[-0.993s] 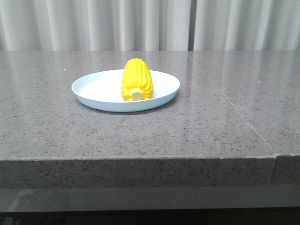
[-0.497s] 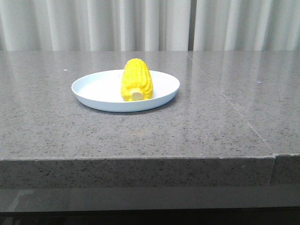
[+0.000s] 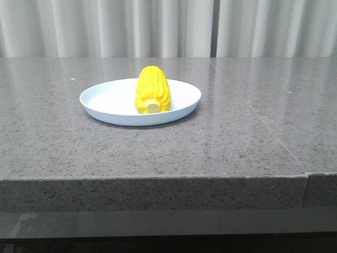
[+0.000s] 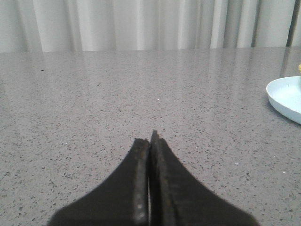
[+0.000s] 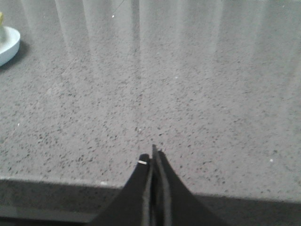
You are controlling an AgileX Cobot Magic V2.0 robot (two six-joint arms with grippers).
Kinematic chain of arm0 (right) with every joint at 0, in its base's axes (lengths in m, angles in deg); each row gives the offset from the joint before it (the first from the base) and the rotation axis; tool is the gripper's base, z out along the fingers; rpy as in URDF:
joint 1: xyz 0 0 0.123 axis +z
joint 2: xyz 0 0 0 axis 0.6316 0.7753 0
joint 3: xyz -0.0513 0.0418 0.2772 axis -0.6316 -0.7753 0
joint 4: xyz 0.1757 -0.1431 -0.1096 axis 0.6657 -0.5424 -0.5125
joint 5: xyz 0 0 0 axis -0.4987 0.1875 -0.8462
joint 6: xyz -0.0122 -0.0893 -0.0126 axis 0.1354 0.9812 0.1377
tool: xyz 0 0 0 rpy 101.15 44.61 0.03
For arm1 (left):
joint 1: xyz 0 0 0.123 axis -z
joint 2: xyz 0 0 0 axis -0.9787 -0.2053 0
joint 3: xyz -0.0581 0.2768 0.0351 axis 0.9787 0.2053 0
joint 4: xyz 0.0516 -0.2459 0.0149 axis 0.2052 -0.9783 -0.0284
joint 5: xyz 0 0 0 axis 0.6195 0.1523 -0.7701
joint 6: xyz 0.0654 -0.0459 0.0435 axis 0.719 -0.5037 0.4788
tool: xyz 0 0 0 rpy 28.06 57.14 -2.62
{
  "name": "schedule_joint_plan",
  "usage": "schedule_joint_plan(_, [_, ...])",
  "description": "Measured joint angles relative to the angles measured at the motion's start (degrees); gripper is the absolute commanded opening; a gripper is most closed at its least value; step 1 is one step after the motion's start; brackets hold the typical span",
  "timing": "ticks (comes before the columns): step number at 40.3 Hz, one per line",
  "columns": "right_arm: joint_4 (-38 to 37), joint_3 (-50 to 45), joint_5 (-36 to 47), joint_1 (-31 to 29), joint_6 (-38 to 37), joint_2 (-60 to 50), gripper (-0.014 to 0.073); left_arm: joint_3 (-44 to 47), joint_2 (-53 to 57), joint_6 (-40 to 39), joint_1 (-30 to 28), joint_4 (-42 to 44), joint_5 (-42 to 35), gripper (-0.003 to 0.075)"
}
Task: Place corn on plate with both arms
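While both arms stay back from the work, the big grey surface [image 3: 221, 147] lies bare in front of them. On it sits the plate [image 3: 102, 103], which is wide and shallow, so it can hold the food without it rolling off. In the left wrist view the plate pokes in at one side, well apart from the left gripper [image 4: 150, 141]. In the right wrist view only its rim shows, far from the right gripper [image 5: 153, 157]. The corn [image 3: 152, 89] lies in the middle of the plate with its pale stub end facing the camera. That looks like the job is done. Both grippers are pinched closed with nothing between their fingers, probably because they have nothing left to carry.
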Motion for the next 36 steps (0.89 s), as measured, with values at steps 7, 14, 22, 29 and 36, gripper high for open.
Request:
schedule_joint_plan(7, [0.3, 0.0, -1.5, -2.9, 0.0, -3.9, -0.0068, 0.0, 0.0, 0.0, 0.0, 0.0, 0.0, -0.002])
schedule_joint_plan(14, [0.5, 0.0, -1.6, -3.5, 0.0, -4.3, -0.0068, 0.0, 0.0, 0.0, 0.0, 0.0, -0.1, -0.002])
schedule_joint_plan(22, [0.5, 0.0, -1.6, -3.5, 0.0, -4.3, -0.0068, 0.0, 0.0, 0.0, 0.0, 0.0, -0.1, -0.002])
schedule_joint_plan(29, [0.5, 0.0, -1.6, -3.5, 0.0, -4.3, -0.0068, 0.0, 0.0, 0.0, 0.0, 0.0, -0.1, -0.002])
schedule_joint_plan(36, [0.5, 0.0, -1.6, -3.5, 0.0, -4.3, -0.0068, 0.0, 0.0, 0.0, 0.0, 0.0, -0.1, -0.002])
